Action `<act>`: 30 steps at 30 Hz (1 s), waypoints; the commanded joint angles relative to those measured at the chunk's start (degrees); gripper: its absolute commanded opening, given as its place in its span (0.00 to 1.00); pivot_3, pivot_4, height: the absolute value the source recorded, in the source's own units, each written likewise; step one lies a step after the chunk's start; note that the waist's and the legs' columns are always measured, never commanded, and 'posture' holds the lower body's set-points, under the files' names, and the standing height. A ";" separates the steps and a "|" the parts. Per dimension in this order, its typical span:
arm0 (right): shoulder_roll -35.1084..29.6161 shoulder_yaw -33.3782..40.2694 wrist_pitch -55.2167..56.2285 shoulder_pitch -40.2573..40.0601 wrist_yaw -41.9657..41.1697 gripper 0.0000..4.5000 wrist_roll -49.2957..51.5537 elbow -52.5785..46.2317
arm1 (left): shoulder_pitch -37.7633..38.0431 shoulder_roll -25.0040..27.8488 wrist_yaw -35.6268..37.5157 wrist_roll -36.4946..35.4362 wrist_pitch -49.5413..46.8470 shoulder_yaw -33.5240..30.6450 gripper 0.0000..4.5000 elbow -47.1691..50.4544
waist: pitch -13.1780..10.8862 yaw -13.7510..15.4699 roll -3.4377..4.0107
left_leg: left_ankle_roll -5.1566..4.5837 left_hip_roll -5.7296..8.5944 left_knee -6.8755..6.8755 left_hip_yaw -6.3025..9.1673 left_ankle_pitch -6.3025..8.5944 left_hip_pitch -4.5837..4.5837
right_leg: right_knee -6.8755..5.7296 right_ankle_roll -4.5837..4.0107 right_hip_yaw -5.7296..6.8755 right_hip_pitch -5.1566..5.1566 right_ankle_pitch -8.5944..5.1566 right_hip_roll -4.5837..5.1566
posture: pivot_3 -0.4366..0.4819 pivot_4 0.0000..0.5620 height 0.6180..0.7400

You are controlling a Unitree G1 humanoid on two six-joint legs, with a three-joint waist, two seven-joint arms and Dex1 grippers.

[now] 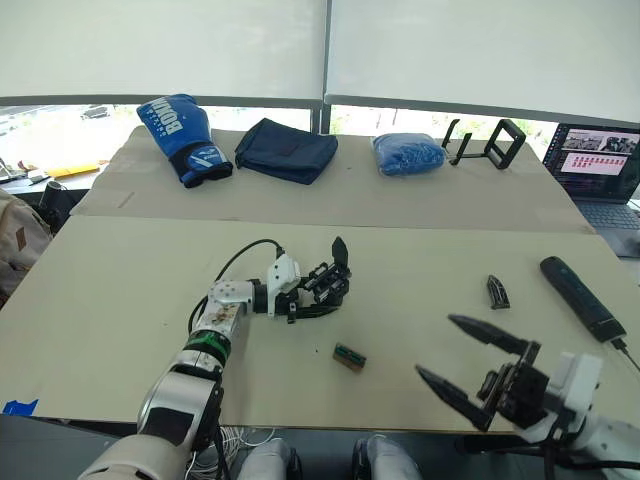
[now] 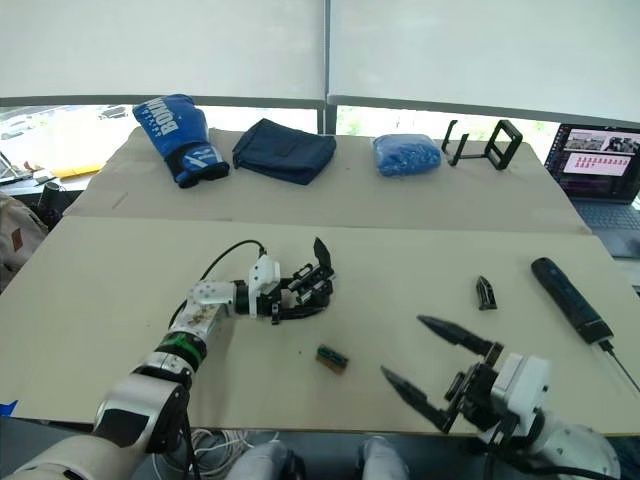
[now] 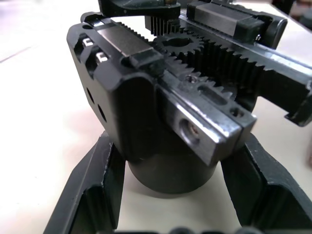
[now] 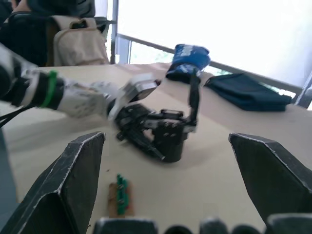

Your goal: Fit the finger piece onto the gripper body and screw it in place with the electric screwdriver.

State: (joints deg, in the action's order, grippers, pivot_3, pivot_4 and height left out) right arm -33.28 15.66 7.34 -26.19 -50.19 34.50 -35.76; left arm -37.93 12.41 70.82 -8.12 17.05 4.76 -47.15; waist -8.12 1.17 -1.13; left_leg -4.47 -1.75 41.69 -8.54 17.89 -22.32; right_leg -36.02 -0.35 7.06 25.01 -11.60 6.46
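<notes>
The black gripper body (image 1: 328, 281) stands on the table's middle with one pointed finger up. My left gripper (image 1: 305, 297) is shut on its round base (image 3: 168, 168), a finger on each side. In the left wrist view its gears and racks show close up. The small black finger piece (image 1: 497, 291) lies loose on the table to the right. The long black electric screwdriver (image 1: 582, 297) lies further right near the table edge. My right gripper (image 1: 452, 357) hovers open and empty near the front edge, short of the finger piece.
A small green-brown block (image 1: 349, 357) lies in front of the gripper body. At the back are a blue boxing glove (image 1: 185, 138), a folded dark cloth (image 1: 287, 150), a blue bag (image 1: 407, 154) and a black stand (image 1: 485, 143). A laptop (image 1: 600, 165) sits far right.
</notes>
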 commanded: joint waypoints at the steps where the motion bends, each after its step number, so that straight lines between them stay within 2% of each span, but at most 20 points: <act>1: -1.11 1.93 0.09 -0.67 -2.34 1.00 1.28 -0.22 | 3.77 -1.33 -8.01 -0.76 -8.09 0.35 0.51 17.40 | 0.00 0.25 0.00 | 0.00 0.00 0.00 0.02 0.00 -0.02 | 0.01 0.01 -0.01 0.00 0.00 0.01 | 0.48 0.27 1.00; 5: -0.97 1.47 1.29 -2.40 -4.54 1.00 0.32 0.58 | 13.16 -2.88 -18.98 2.38 -16.50 2.22 0.51 31.61 | 0.00 0.26 0.01 | 0.00 0.00 0.00 0.06 0.00 -0.02 | 0.00 0.03 -0.04 -0.03 -0.01 0.00 | 0.48 0.27 1.00; 10: -0.29 0.50 1.92 -3.64 -5.80 1.00 -0.74 0.66 | 18.81 -4.09 -28.46 5.39 -24.09 4.09 0.51 40.30 | 0.01 0.25 0.03 | -0.02 -0.02 0.00 0.07 0.02 0.10 | 0.00 0.05 -0.04 -0.11 -0.02 0.02 | 0.48 0.27 1.00; 14: -0.06 -0.08 1.72 -4.80 -6.50 1.00 -1.20 0.11 | 19.92 -4.68 -31.52 5.56 -28.54 5.53 0.51 44.51 | 0.03 0.28 0.06 | -0.03 -0.05 0.00 0.08 0.03 0.11 | -0.01 0.06 -0.05 -0.10 -0.01 0.04 | 0.48 0.27 1.00; 20: 0.08 -0.63 1.61 -5.35 -6.76 1.00 -1.58 -0.34 | 20.20 -5.02 -34.36 5.85 -30.62 7.59 0.51 45.52 | 0.03 0.49 0.07 | 0.01 -0.05 0.00 0.08 0.01 0.09 | -0.01 0.04 -0.05 -0.10 -0.01 0.07 | 0.48 0.27 1.00; 24: 2.02 -0.65 0.11 -4.06 -3.04 1.00 -0.08 -0.95 | 19.80 -3.68 -35.06 8.32 -29.61 10.36 0.51 46.06 | 0.04 0.89 0.08 | 0.01 -0.04 0.00 0.08 0.02 0.10 | 0.01 0.04 -0.04 -0.10 -0.01 0.07 | 0.48 0.27 1.00; 30: 3.32 -2.40 -0.43 -3.44 -1.51 1.00 -0.61 -1.69 | 19.87 -4.14 -36.08 7.26 -31.84 10.32 0.51 46.44 | 0.06 1.17 0.12 | 0.01 -0.05 0.00 0.09 0.02 0.08 | 0.03 0.04 -0.06 -0.09 -0.01 0.12 | 0.48 0.27 1.00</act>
State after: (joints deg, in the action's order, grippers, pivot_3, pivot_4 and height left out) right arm -30.21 12.94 6.90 -29.69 -52.19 32.93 -35.52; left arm -17.50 8.77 34.83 -0.10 -14.85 14.51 -2.98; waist -8.06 2.34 -1.02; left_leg -4.46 -1.79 41.69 -8.43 17.91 -22.25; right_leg -35.99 -0.31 7.00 24.91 -11.61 6.58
